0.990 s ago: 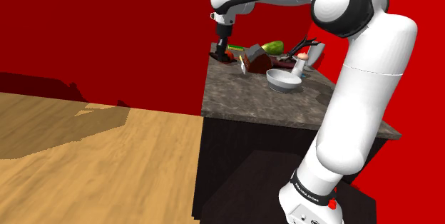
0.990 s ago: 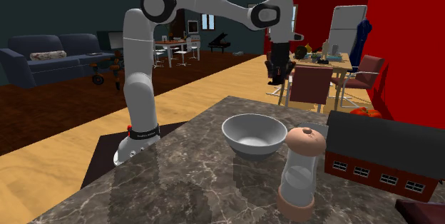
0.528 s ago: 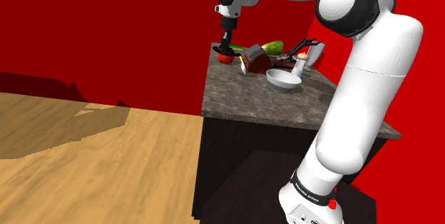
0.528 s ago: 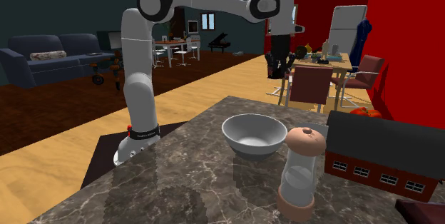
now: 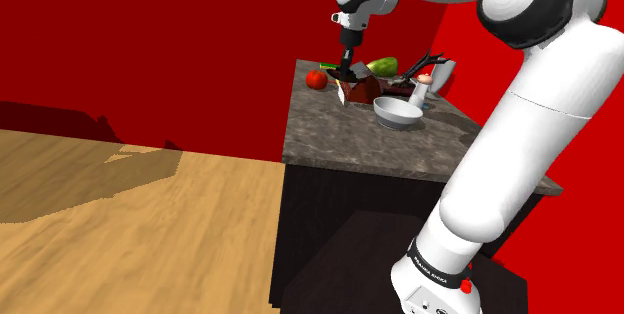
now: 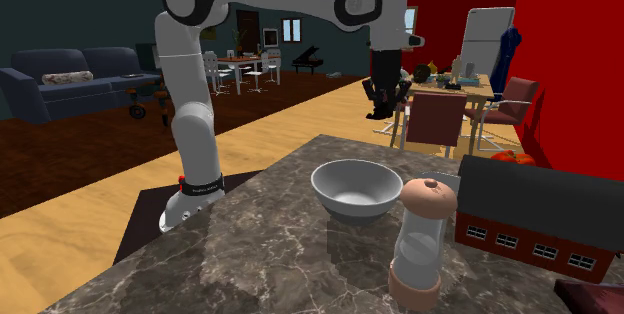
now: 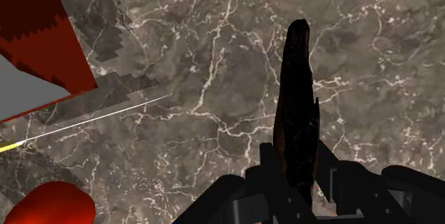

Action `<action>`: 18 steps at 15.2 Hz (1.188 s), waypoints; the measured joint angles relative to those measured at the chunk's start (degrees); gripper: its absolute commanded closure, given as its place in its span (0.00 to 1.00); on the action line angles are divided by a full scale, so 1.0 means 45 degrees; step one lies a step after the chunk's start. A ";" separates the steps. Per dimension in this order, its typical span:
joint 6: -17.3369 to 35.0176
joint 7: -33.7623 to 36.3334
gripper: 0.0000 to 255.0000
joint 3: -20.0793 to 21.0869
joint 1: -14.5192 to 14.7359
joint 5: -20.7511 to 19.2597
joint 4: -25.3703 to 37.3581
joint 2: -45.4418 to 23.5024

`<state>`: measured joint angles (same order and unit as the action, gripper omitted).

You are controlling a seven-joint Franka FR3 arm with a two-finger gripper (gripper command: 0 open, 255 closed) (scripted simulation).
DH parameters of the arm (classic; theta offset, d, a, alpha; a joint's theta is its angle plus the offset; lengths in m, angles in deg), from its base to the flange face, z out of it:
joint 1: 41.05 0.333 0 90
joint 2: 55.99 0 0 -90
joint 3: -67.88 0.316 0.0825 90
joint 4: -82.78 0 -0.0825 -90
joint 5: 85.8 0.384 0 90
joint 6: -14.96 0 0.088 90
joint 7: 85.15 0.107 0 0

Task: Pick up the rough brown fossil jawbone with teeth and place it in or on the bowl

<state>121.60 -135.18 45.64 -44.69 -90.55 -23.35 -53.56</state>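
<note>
The gripper (image 7: 296, 185) is pinching the jawbone (image 7: 294, 94). Its two black fingers (image 7: 265, 169) are pressing on either side of the bone's lower end. The jawbone is showing as a long, dark brown, rough piece and is sticking out well past the fingertips. It is hanging in the air, clear of every surface.

Directly below the gripper, the wrist view is showing a bare stretch of the marbled brown counter (image 7: 214, 80). In the shoulder view the white arm (image 5: 520, 112) is reaching over the counter, and the gripper is hanging above the far part of it, beside the toy barn (image 7: 32, 37).

The barn, with red walls and a grey roof, is standing toward the counter's far edge. The red tomato (image 7: 50, 205) is sitting beside it, near the far corner on the shoulder view's left.

The bowl (image 6: 345, 202) is drawn pale grey. It is standing upright around the middle of the counter, well apart from the jawbone. Its rim is just entering the wrist view beyond the tip of the bone.

The pepper mill (image 6: 418, 247) is standing upright just beside the bowl. A green vegetable (image 5: 381, 65) is lying along the far edge behind the barn.
</note>
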 measured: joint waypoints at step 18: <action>0.0605 -0.4662 1.00 -0.2787 -0.2204 -0.0790 -0.1652 0.1624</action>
<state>124.32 -156.15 33.10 -54.61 -94.11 -30.79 -46.25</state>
